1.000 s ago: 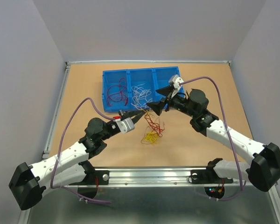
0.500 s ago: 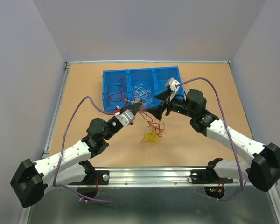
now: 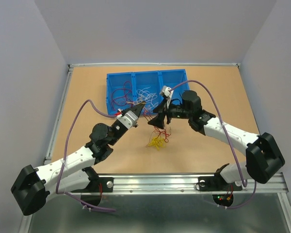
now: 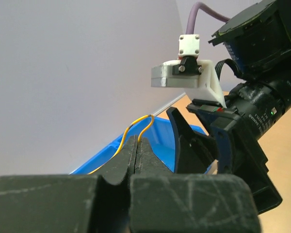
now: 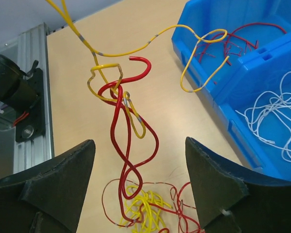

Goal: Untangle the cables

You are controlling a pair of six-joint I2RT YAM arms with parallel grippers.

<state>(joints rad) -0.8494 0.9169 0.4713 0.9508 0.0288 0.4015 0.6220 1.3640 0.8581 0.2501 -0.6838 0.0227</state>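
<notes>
Your left arm reaches up and inward from the near-left corner. The left gripper [image 3: 140, 108] is pinched tight on a yellow wire [image 4: 136, 124], held up off the table just in front of the blue bin [image 3: 145, 76]. Your right arm bends in from the right with its elbow high. The right gripper [image 3: 157, 122] points down and toward the left one, jaws spread wide and gripping nothing.

In the right wrist view the yellow wire runs across the top with a red wire [image 5: 117, 131] hooked into it. The red one dangles between the spread fingers, down toward the rest of the cables [image 3: 157, 141], a red and yellow heap lying near the middle of the table.

The bin has three compartments, with red wires in the left one and white in the middle.

The surface is a tan wooden table [image 3: 218, 92] with a metal rail [image 3: 155, 182] along the near edge and plain grey walls [image 3: 150, 29] on three sides.
</notes>
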